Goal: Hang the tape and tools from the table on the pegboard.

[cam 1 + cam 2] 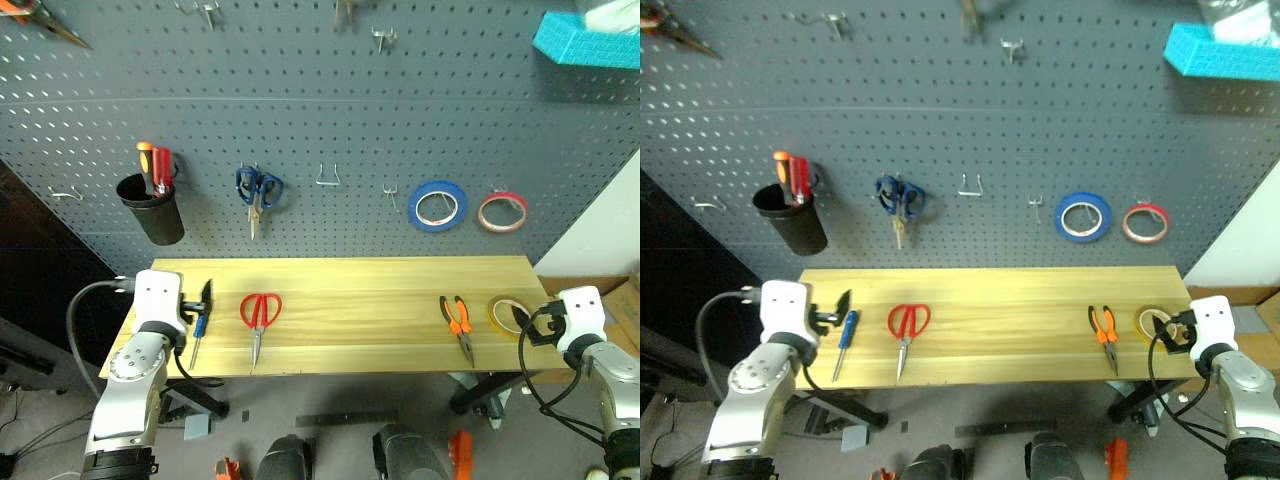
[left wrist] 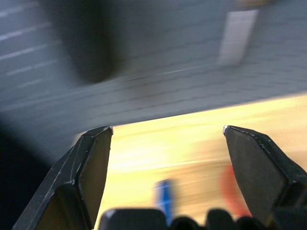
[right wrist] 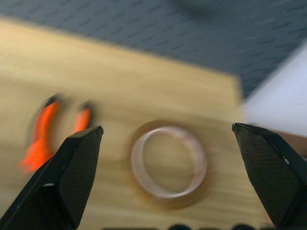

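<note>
The light wood table (image 1: 350,280) stands below the dark grey pegboard (image 1: 300,120). On the table lie, from left to right, a blue-handled screwdriver (image 1: 198,333), red-handled scissors (image 1: 260,312), orange-and-black pliers (image 1: 458,322) and the yellow-tan tape ring (image 1: 503,312). My left gripper (image 1: 207,297) hovers open at the table's left end, just above the screwdriver (image 2: 164,196). My right gripper (image 1: 525,320) is open at the right end, its fingers wide on either side of the tape (image 3: 169,163), with the pliers (image 3: 45,136) beside it. Neither gripper holds anything.
On the pegboard hang a black cup (image 1: 152,205) with red and orange screwdrivers, blue scissors (image 1: 258,190), a blue tape roll (image 1: 437,205) and a red-pink roll (image 1: 502,211). Bare hooks (image 1: 328,175) sit between them. A turquoise box (image 1: 585,40) juts out at the upper right.
</note>
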`<state>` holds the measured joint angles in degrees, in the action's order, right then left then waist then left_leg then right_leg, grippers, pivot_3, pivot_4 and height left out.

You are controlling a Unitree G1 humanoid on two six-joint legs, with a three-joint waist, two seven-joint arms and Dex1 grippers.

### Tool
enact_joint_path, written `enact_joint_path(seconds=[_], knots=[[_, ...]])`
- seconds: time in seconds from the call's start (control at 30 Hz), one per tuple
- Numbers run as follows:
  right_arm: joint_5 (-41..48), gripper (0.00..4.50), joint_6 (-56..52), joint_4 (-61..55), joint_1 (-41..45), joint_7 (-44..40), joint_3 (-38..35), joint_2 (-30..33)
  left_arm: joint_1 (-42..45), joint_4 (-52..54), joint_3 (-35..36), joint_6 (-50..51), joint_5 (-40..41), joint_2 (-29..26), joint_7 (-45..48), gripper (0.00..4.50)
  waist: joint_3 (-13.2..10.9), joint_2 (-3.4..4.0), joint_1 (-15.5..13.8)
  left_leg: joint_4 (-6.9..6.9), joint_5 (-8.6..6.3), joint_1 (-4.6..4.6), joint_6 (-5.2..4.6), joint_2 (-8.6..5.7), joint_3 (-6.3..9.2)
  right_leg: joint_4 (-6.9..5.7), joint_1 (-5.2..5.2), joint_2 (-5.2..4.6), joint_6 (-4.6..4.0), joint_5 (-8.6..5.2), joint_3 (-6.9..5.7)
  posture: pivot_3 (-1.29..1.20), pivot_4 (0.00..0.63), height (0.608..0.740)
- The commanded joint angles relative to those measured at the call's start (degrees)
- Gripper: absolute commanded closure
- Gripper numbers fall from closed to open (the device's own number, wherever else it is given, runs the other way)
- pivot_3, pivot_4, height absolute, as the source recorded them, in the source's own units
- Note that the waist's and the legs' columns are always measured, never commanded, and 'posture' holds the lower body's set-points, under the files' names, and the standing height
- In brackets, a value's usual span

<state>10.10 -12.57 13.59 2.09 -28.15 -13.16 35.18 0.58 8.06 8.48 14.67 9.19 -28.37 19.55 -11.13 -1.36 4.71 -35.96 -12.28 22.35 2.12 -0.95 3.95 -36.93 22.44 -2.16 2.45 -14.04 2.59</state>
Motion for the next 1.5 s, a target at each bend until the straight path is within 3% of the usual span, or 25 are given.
enact_joint_path(seconds=[0.03,0.2,0.43,0.6,0.8,1.17,1.27,1.43,1.5], knots=[[0.02,0.00,-6.13,-4.84,1.26,-0.81,1.13,1.29,2.38,7.38,-4.77,0.27,4.94,-2.65,11.49,0.53,-1.27,0.05,0.02,0.00,-0.02,0.13,-0.03,0.00,-0.02,0.00,0.14,0.00,0.00,0.00,0.01,-0.14,0.278,0.740],[-0.08,0.00,-13.47,-3.02,6.29,-1.10,2.88,1.60,6.91,10.98,-10.22,2.13,8.68,-5.62,22.41,0.53,-3.75,0.05,0.14,-0.05,-0.05,0.65,-0.08,0.00,-0.17,-0.14,0.76,0.00,0.32,0.20,0.12,-0.14,0.331,0.740],[-3.91,0.00,-14.82,21.56,23.71,-1.82,5.66,3.06,15.75,9.26,-17.63,1.51,7.73,-5.13,30.14,0.53,-6.81,-0.21,0.36,-0.07,-0.06,0.70,-0.11,0.04,-0.35,-0.09,0.84,0.04,0.35,0.21,0.21,-0.14,0.364,0.740],[-7.04,0.00,-11.35,40.99,33.58,-2.83,7.53,3.74,16.84,7.22,-17.93,0.39,7.13,-5.28,32.05,0.53,-7.66,-0.35,0.40,-0.03,-0.13,0.93,-0.21,0.08,-0.39,-0.11,1.07,0.06,0.18,0.34,0.18,-0.12,0.371,0.740],[-9.68,0.00,-10.21,50.50,38.30,-5.85,9.88,4.17,15.83,7.29,-17.07,-0.72,6.46,-6.32,33.28,0.53,-7.86,-0.55,0.27,-0.10,-0.29,1.19,-0.26,0.06,-0.33,-0.02,1.21,0.01,0.17,0.35,0.10,-0.09,0.362,0.740],[-14.87,3.62,-6.03,53.93,38.43,-4.80,14.91,2.16,14.85,8.00,-16.21,-1.68,6.87,-5.98,33.20,0.47,-7.77,-0.76,0.06,-0.33,-0.29,1.19,-0.24,0.04,-0.17,-0.04,1.09,0.00,0.25,0.33,0.00,-0.07,0.319,0.740],[-14.52,4.37,-5.60,52.96,37.06,-5.63,14.68,2.20,14.91,7.58,-15.77,-2.28,6.78,-5.56,32.73,0.47,-7.68,-0.88,-0.14,-0.45,-0.29,1.19,-0.24,0.04,-0.11,-0.04,1.02,0.00,0.26,0.35,-0.06,-0.08,0.298,0.740],[-12.38,4.37,-6.12,45.94,32.86,-7.35,12.66,4.14,15.02,7.13,-15.87,-2.95,6.95,-4.37,32.07,0.47,-7.60,-0.92,-0.24,-0.58,-0.29,1.21,-0.23,0.00,0.02,-0.06,0.95,-0.01,0.26,0.38,-0.15,-0.12,0.280,0.740],[-12.16,4.37,-6.84,37.05,28.74,-8.06,12.05,5.70,15.06,7.03,-16.08,-3.29,6.91,-4.02,32.14,0.47,-7.56,-0.86,-0.32,-0.58,-0.29,1.25,-0.23,-0.01,0.07,-0.06,0.96,-0.01,0.26,0.38,-0.20,-0.13,0.278,0.740]])
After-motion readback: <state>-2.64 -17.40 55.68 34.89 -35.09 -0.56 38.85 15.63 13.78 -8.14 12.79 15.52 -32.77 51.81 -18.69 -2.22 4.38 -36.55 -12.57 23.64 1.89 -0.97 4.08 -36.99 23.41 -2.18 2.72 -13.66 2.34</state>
